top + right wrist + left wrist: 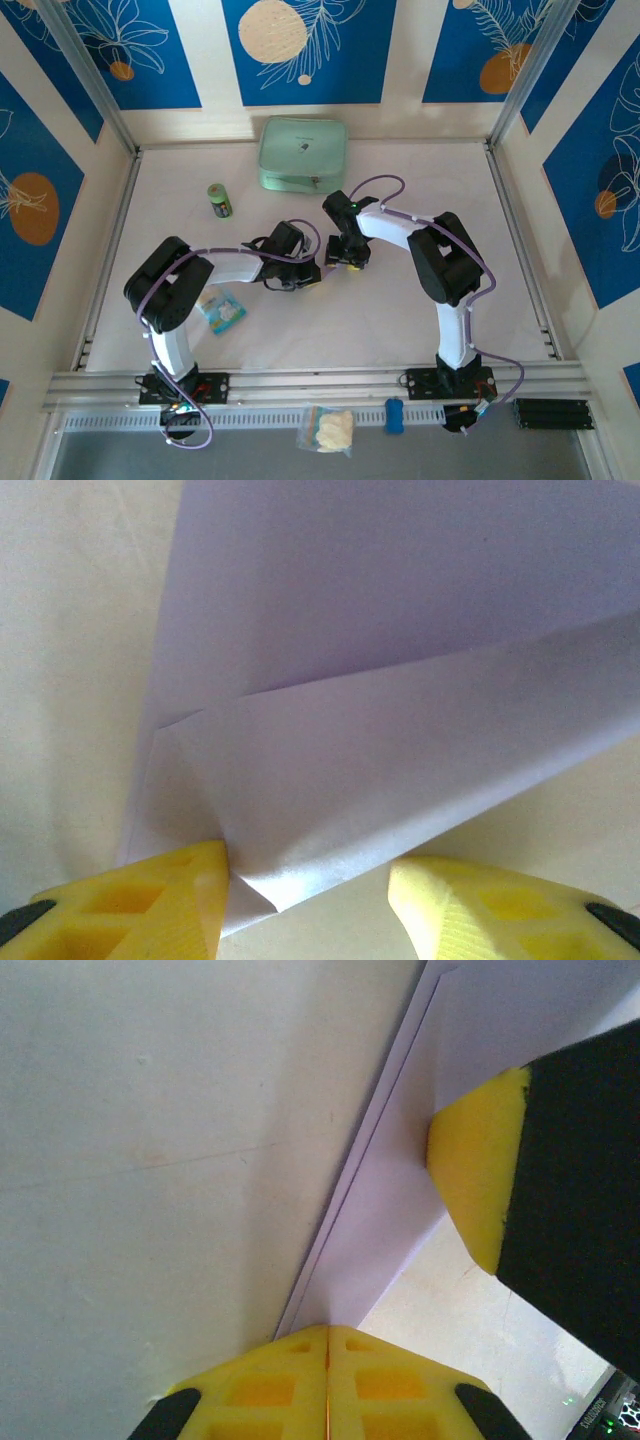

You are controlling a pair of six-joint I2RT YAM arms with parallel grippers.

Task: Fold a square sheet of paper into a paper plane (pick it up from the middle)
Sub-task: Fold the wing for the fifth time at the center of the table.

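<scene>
Closest to me, on the rail in front of the arms' bases, lie a clear bag of something pale yellow [328, 430], a small blue object [394, 415] and, off to the right, a black block [553, 413]. Just past the rail, the blue-and-white snack packet [222, 310] rests on the table [400, 330] beside the left arm's elbow.

Both arms reach inward and meet near the middle of the table, over the lavender sheet of paper [380, 680]. It is partly folded, with one flap lying across the layer beneath and a crease running out to a narrow end.

The left gripper [327, 1332] has its yellow fingers pressed flat together. The paper's narrow end runs right up to the seam between them (whether it is actually nipped there, I cannot tell).

The right gripper [308, 877] stands with its fingers apart, straddling the folded flap. Its left finger touches the paper's corner, while the right one sits clear of the edge on bare table. From the left wrist, one of those yellow fingertips shows resting on the sheet.

Farther back, a small green can [220, 201] stands upright on the left. Behind it, against the far wall, lies the mint-green pouch [303, 153], well apart from the paper.
</scene>
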